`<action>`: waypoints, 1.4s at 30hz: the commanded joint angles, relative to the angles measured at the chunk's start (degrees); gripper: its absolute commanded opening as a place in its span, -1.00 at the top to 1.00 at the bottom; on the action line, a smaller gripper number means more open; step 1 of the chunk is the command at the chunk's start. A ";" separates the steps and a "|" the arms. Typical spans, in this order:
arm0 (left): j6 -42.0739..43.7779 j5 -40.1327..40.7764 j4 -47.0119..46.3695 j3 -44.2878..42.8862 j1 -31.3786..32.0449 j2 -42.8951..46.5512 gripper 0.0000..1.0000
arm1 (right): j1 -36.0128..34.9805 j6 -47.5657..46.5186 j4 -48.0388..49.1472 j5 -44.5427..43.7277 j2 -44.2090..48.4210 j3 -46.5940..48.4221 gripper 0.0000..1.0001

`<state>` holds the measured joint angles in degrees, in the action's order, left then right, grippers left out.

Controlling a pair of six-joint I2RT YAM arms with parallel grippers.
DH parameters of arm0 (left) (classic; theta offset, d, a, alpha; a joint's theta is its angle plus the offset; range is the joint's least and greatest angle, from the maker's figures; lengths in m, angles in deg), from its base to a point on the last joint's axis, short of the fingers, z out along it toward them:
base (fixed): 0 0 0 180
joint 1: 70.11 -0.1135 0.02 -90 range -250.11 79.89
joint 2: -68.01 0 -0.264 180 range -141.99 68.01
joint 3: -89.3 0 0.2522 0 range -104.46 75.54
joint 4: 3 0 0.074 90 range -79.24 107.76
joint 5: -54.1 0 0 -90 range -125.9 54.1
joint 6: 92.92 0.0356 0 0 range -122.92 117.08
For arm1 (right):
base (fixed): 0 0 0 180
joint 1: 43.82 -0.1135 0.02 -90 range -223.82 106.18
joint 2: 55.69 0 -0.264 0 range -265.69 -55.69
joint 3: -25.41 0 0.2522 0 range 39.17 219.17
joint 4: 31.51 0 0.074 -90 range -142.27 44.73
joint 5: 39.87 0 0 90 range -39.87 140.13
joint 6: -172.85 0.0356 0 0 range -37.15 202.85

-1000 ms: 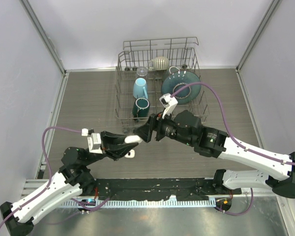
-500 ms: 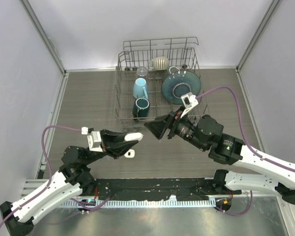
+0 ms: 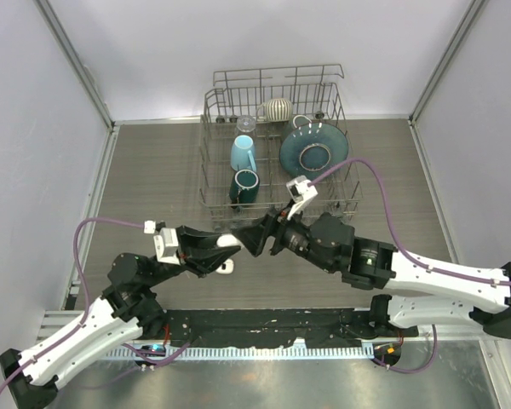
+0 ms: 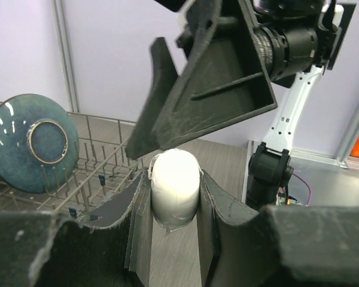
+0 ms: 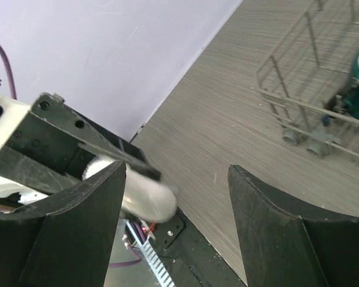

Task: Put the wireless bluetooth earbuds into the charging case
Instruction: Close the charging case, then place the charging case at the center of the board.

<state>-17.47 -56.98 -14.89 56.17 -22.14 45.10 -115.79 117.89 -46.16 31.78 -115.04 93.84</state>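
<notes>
Between the two grippers, top view: case held up at the meeting point.
Left gripper clamps the white charging case; right gripper, spread wide, is just beside it. A small white piece lies close under the left gripper; earbud or not, unclear. Left wrist: case pinched between both fingers. Right wrist: jaws empty.

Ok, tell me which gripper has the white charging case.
The left gripper: it is shut on the rounded white charging case, while the right gripper stands open, holding nothing.

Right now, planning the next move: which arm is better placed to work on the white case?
Right, probably: the right end effector stands open beside the case, while the left end effector is shut on it, busy holding.
</notes>
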 commanded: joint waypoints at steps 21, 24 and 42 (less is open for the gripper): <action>-15.76 7.99 20.80 -16.57 -0.33 -13.81 0.99 | -1.69 18.65 -19.33 -35.62 26.22 -13.72 -0.56; -18.93 6.41 21.08 -17.01 -0.42 -15.92 1.00 | -1.69 18.48 -20.38 -35.97 26.74 -13.02 -0.56; -44.07 15.63 16.33 -3.48 -0.24 -14.87 1.00 | -1.78 12.50 -21.35 -36.76 28.24 -12.40 -0.56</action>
<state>-55.94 -42.56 3.87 53.61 -22.30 31.52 -117.47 131.58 -67.91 -1.88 -88.22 79.94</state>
